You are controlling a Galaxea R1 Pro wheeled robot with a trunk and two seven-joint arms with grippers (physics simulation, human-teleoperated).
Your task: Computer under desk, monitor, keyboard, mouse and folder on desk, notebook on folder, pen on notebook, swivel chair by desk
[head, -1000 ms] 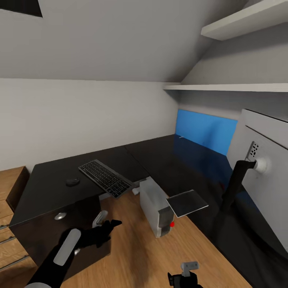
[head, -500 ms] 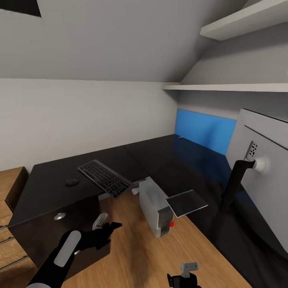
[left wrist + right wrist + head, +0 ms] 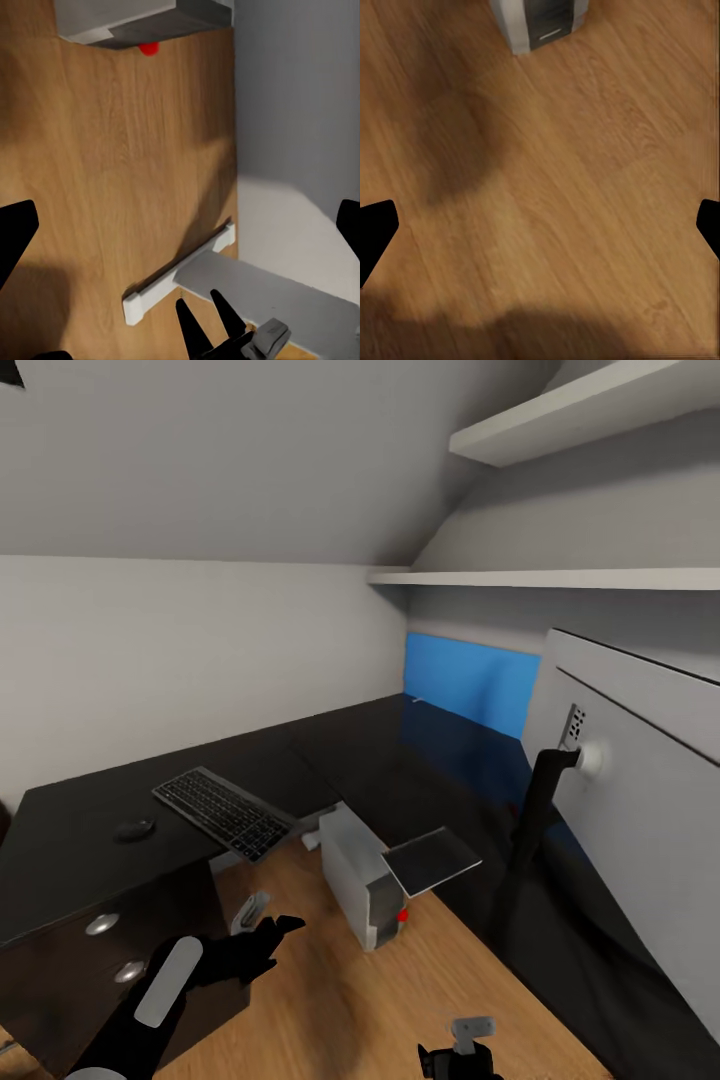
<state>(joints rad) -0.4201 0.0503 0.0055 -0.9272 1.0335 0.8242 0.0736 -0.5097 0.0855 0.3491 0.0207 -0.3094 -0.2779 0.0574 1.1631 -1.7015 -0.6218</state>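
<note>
The desk (image 3: 60, 830) has a glossy black L-shaped top and a blue back panel (image 3: 470, 680). On its left wing the keyboard (image 3: 222, 813) lies partly over the front edge, with the mouse (image 3: 133, 828) to its left. The computer (image 3: 352, 872) stands on the wooden floor in the desk's inner corner, also seen as the computer (image 3: 120, 19) and the computer (image 3: 536, 22). The monitor (image 3: 640, 810) stands on the right wing, its back toward me. My left gripper (image 3: 262, 926) and right gripper (image 3: 465, 1038) hang open and empty above the floor. The folder, notebook, pen and swivel chair are out of view.
Dark drawers with round silver knobs (image 3: 102, 924) sit under the desk's left end, close to my left arm. A grey flat panel (image 3: 432, 857) juts out over the computer's top. Two wall shelves (image 3: 560, 575) run above the desk. Wooden floor (image 3: 555, 195) lies beneath both grippers.
The whole picture has shifted left, so the camera has moved; more of the drawers and the monitor's back shows. Both arms keep their places in the picture.
</note>
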